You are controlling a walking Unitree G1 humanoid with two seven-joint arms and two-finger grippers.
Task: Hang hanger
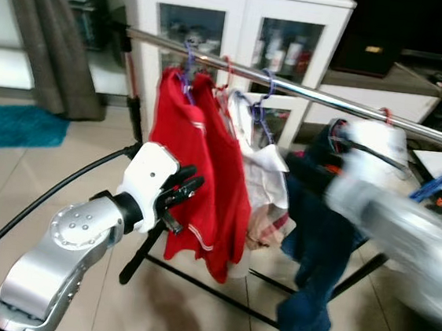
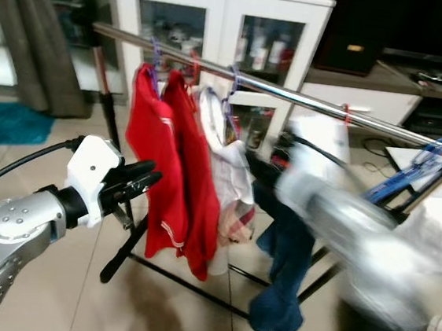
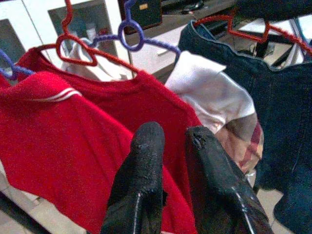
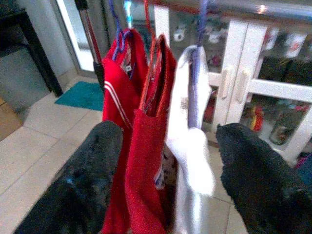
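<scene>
**Hands at the rail, garments already hanging**

Left hand [image 1: 189, 191] sits nearest, raised in front of the red shirts [image 1: 204, 172], its two black fingers [image 3: 141, 180] close together with only a narrow gap and nothing between them. Right hand [image 4: 168, 165] faces the same row with its fingers spread wide and empty; its arm is blurred in the head views.

Beyond them the steel rail [image 1: 323, 96] of the drying rack carries the hangers: blue [image 3: 131, 36] and red [image 3: 73, 48] plastic hooks hold the red shirts and a white garment [image 1: 263, 174], with a dark blue one [image 1: 315, 246] further toward the rail's right end.

Judging by looks, each hanger is light, thin, stiff plastic, likely slick; loaded cloth will swing. The neck just below the hook seems the best hold.

Behind stands a white cabinet [image 1: 220, 23].
</scene>
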